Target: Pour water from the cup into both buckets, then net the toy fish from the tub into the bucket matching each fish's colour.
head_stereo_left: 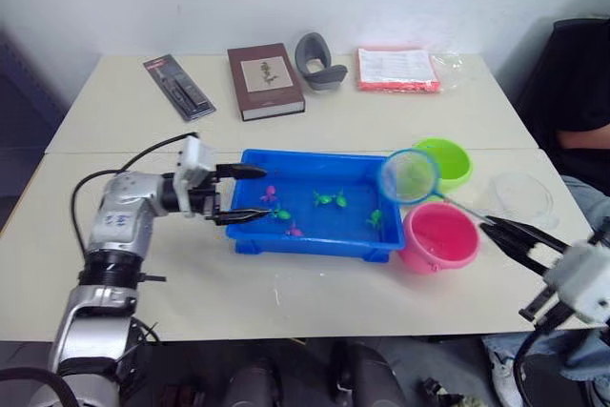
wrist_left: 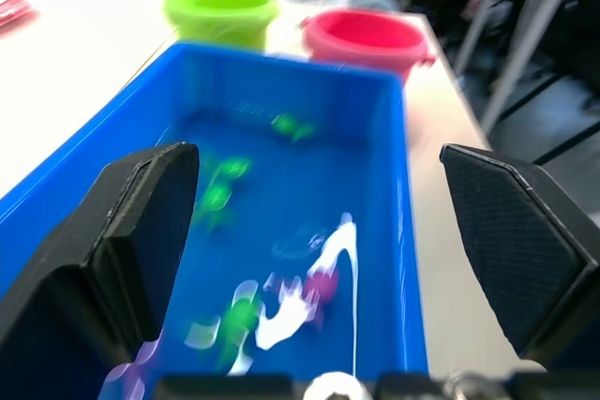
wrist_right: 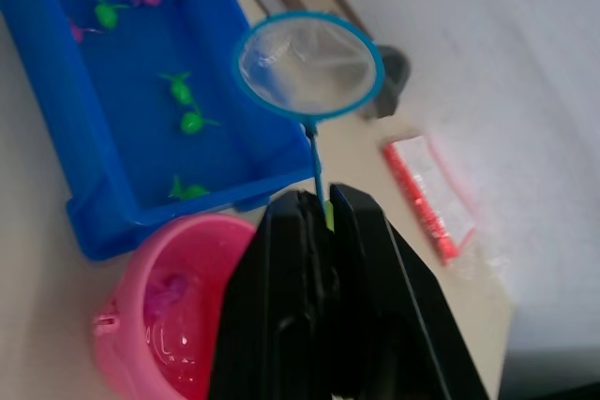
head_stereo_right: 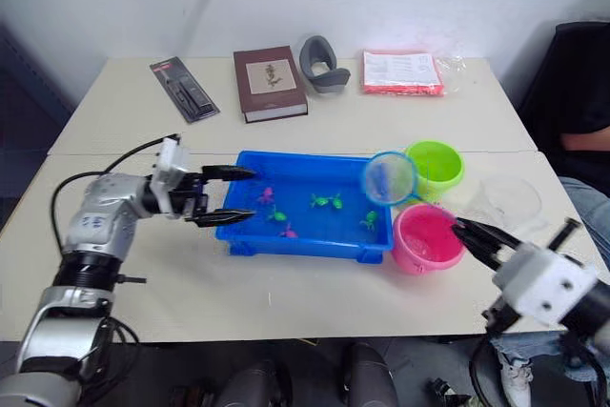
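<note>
Silver arms, black cables, pincers

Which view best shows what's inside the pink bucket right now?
The right wrist view: it looks down into the pink bucket, showing water and a magenta fish. The eye views show its inside at a slant; the left wrist view catches its rim.

Two head cameras look forward and down over a pale table [head_stereo_left: 315, 131], from well back. The left wrist camera sits close and low over a shallow blue plastic tub [wrist_left: 394, 231]. The right wrist camera also looks onto the tub, from above.
</note>
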Motion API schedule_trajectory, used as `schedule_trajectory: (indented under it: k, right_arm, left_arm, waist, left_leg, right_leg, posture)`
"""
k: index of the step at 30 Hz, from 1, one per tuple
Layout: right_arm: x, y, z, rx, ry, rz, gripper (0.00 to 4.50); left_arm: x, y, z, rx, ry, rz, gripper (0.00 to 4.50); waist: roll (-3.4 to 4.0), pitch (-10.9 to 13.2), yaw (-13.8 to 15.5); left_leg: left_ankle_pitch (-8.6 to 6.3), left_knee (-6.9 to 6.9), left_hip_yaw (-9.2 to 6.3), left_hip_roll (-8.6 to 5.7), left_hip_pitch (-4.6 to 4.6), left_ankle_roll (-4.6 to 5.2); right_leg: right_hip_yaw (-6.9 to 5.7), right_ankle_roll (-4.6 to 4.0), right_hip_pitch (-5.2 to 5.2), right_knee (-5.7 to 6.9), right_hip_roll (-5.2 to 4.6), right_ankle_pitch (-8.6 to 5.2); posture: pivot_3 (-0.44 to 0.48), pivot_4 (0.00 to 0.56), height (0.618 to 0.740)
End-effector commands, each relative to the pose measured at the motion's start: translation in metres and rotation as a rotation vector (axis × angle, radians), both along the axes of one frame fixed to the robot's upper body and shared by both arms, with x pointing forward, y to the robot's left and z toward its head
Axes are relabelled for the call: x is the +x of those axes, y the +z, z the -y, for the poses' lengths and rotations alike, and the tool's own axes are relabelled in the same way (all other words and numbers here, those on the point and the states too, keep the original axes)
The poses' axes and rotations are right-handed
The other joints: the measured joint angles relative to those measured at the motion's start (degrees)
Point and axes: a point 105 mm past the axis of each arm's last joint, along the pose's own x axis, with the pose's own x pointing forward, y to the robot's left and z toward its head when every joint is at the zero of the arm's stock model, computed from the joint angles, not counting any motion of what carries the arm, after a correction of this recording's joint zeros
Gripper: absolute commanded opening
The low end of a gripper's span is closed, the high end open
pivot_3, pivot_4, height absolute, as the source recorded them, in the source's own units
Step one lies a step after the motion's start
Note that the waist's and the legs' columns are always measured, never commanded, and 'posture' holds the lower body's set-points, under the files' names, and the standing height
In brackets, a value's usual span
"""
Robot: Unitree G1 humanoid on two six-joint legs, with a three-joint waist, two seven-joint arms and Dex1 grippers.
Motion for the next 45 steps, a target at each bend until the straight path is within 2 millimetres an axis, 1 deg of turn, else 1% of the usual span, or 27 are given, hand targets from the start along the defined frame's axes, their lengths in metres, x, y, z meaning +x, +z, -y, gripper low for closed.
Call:
schedule_trajectory:
  k: [1,3,4,5,7,9,13,17,20,23,25,27,34,37,40,42,45]
  right_arm:
    - [0.011,-0.015,-0.023,-0.016,0.088,-0.128,0.0]
    - [0.025,-0.024,-0.031,-0.072,0.115,-0.154,0.0]
    - [0.03,-0.027,-0.034,-0.105,0.129,-0.157,0.0]
    - [0.04,-0.033,-0.034,-0.126,0.115,-0.175,0.0]
    - [0.048,-0.041,-0.036,-0.184,0.129,-0.201,0.0]
    - [0.056,-0.047,-0.036,-0.23,0.137,-0.219,0.0]
    - [0.072,-0.051,-0.039,-0.286,0.157,-0.212,0.0]
    - [0.086,-0.059,-0.061,-0.339,0.255,-0.255,0.0]
    - [0.089,-0.063,-0.075,-0.341,0.307,-0.306,0.0]
    - [0.094,-0.06,-0.093,-0.285,0.348,-0.329,0.0]
    - [0.094,-0.058,-0.099,-0.226,0.354,-0.362,0.0]
    - [0.088,-0.058,-0.099,-0.197,0.363,-0.409,0.0]
    - [0.079,-0.037,-0.085,-0.068,0.326,-0.485,0.0]
    - [0.075,-0.031,-0.073,-0.041,0.298,-0.507,0.0]
    - [0.07,-0.027,-0.058,-0.045,0.266,-0.493,0.0]
    - [0.066,-0.022,-0.051,-0.025,0.252,-0.473,0.0]
    - [0.055,-0.018,-0.039,0.074,0.212,-0.458,0.0]
  left_arm:
    - [-0.002,0.008,-0.022,0.017,0.069,0.046,4.44]
    - [-0.007,0.006,-0.032,0.038,0.091,0.041,4.44]
    - [-0.01,0.005,-0.034,0.048,0.096,0.032,4.44]
    - [-0.013,0.001,-0.036,0.07,0.095,0.022,4.44]
    - [-0.018,-0.004,-0.036,0.1,0.091,0.001,4.44]
    - [-0.02,-0.005,-0.036,0.114,0.088,0.003,4.44]
    - [-0.023,-0.007,-0.035,0.133,0.085,0.007,4.44]
    - [-0.025,-0.011,-0.033,0.16,0.084,0.018,4.44]
    - [-0.026,-0.011,-0.029,0.164,0.073,0.025,4.44]
    - [-0.026,-0.012,-0.023,0.167,0.06,0.029,4.44]
    - [-0.026,-0.011,-0.021,0.164,0.06,0.03,4.44]
    - [-0.026,-0.011,-0.02,0.163,0.062,0.031,4.44]
    - [-0.024,-0.011,-0.02,0.161,0.074,0.035,4.44]
    - [-0.023,-0.01,-0.017,0.149,0.071,0.042,4.44]
    - [-0.021,-0.008,-0.011,0.124,0.059,0.05,4.44]
    - [-0.02,-0.003,-0.006,0.09,0.049,0.058,4.44]
    - [-0.019,0.008,0.007,0.035,0.009,0.079,4.44]
  waist:
    - [-0.05,0.0,0.7]
    - [-0.11,0.0,0.6]
    - [-0.1,0.0,0.3]
    - [-0.1,0.0,0.5]
    - [-0.15,0.1,0.4]
    - [-0.14,0.1,0.9]
    - [-0.13,0.1,1.1]
    - [-0.13,0.1,0.7]
    - [-0.11,0.1,0.2]
    - [-0.11,0.1,0.0]
    - [-0.11,0.1,0.0]
    - [-0.11,0.1,0.1]
    - [-0.1,0.1,0.0]
    - [-0.11,0.1,0.1]
    - [-0.1,0.1,0.4]
    - [-0.1,0.1,0.6]
    - [-0.11,0.1,0.8]
  left_leg:
    - [-0.01,0.02,-0.05,-0.07,-0.06,0.02]
    - [-0.02,0.06,-0.08,-0.12,-0.1,0.06]
    - [-0.05,0.09,-0.02,-0.13,-0.14,0.1]
    - [-0.06,0.1,-0.03,-0.2,-0.16,0.15]
    - [-0.08,0.08,-0.06,-0.21,-0.2,0.17]
    - [-0.08,0.08,-0.09,-0.26,-0.36,0.18]
    - [-0.08,0.19,-0.17,-0.24,-0.62,0.18]
    - [-0.07,0.21,-0.16,-0.23,-0.63,0.18]
    - [-0.06,0.2,-0.2,-0.21,-0.68,0.16]
    - [-0.05,0.28,-0.29,-0.22,-0.9,0.15]
    - [-0.05,0.35,-0.33,-0.23,-0.99,0.15]
    - [-0.05,0.36,-0.39,-0.24,-1.01,0.15]
    - [-0.05,0.36,-0.42,-0.24,-1.02,0.15]
    - [-0.05,0.35,-0.43,-0.24,-1.01,0.15]
    - [-0.05,0.36,-0.45,-0.29,-1.02,0.15]
    - [-0.05,0.37,-0.46,-0.3,-1.02,0.15]
    - [-0.05,0.37,-0.47,-0.29,-1.01,0.15]
  right_leg:
    - [-0.09,0.0,0.0,0.02,-0.12,0.0]
    - [-0.25,0.01,0.0,-0.01,-0.24,0.01]
    - [-0.29,0.02,-0.02,0.0,-0.31,0.01]
    - [-0.32,0.06,-0.03,-0.03,-0.4,0.03]
    - [-0.41,0.06,-0.01,-0.1,-0.43,0.03]
    - [-0.5,0.09,-0.07,-0.09,-0.44,0.05]
    - [-0.88,0.18,-0.15,-0.06,-0.33,0.1]
    - [-1.1,0.19,-0.15,-0.06,-0.16,0.11]
    - [-1.13,0.19,-0.17,-0.04,-0.14,0.1]
    - [-1.2,0.19,-0.31,-0.03,-0.11,0.11]
    - [-1.24,0.21,-0.36,-0.01,-0.09,0.11]
    - [-1.26,0.22,-0.34,-0.01,-0.09,0.12]
    - [-1.26,0.22,-0.33,-0.02,-0.09,0.12]
    - [-1.25,0.22,-0.33,-0.02,-0.08,0.12]
    - [-1.24,0.22,-0.31,-0.03,-0.12,0.12]
    - [-1.24,0.24,-0.27,-0.04,-0.13,0.13]
    - [-1.23,0.26,-0.26,-0.04,-0.09,0.14]
  posture:
    - [0.0,0.15,0.74]
    - [0.0,0.15,0.74]
    - [0.0,0.15,0.74]
    - [0.0,0.15,0.74]
    - [0.0,0.15,0.74]
    - [0.0,0.15,0.74]
    - [0.0,0.15,0.74]
    - [0.0,0.15,0.74]
    - [0.0,0.15,0.74]
    - [0.0,0.15,0.74]
    - [0.0,0.15,0.74]
    - [0.0,0.15,0.74]
    - [0.0,0.15,0.74]
    - [0.0,0.15,0.74]
    - [0.0,0.15,0.74]
    - [0.0,0.15,0.74]
    - [0.0,0.15,0.74]
